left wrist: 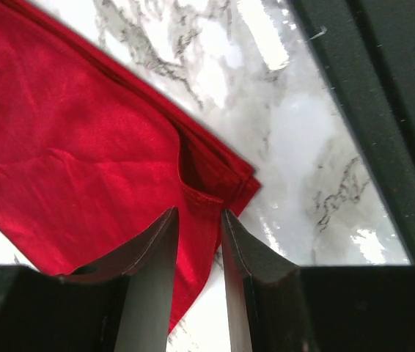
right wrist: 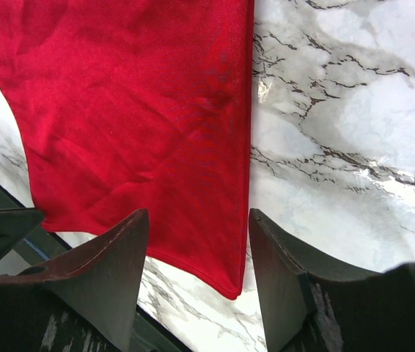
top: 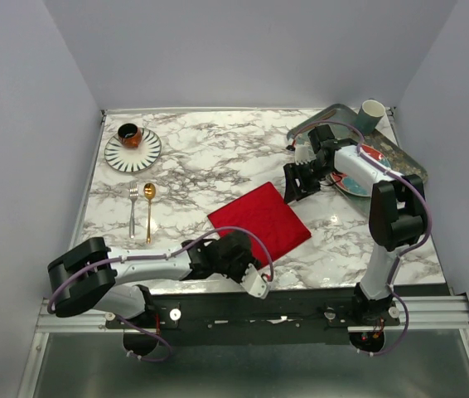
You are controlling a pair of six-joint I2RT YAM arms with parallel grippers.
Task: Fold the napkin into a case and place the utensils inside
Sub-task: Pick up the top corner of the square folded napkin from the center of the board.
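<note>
The red napkin (top: 261, 219) lies folded flat, as a diamond, at the table's middle. My left gripper (top: 244, 247) is at its near corner. In the left wrist view this gripper (left wrist: 199, 213) stands narrowly open, its fingers either side of a puckered hem of the napkin (left wrist: 83, 154). My right gripper (top: 295, 186) hovers at the napkin's far right corner. It is partly open (right wrist: 199, 214) over the napkin (right wrist: 141, 110), with nothing held. The silver fork (top: 133, 207) and gold spoon (top: 149, 211) lie side by side at the left.
A striped plate (top: 146, 152) with a dark cup (top: 129, 134) sits at the back left. At the back right, a grey tray (top: 404, 157) holds a pale cup (top: 373, 114) and a patterned plate (top: 357, 181). The table's dark front edge (left wrist: 383, 132) runs close to the left gripper.
</note>
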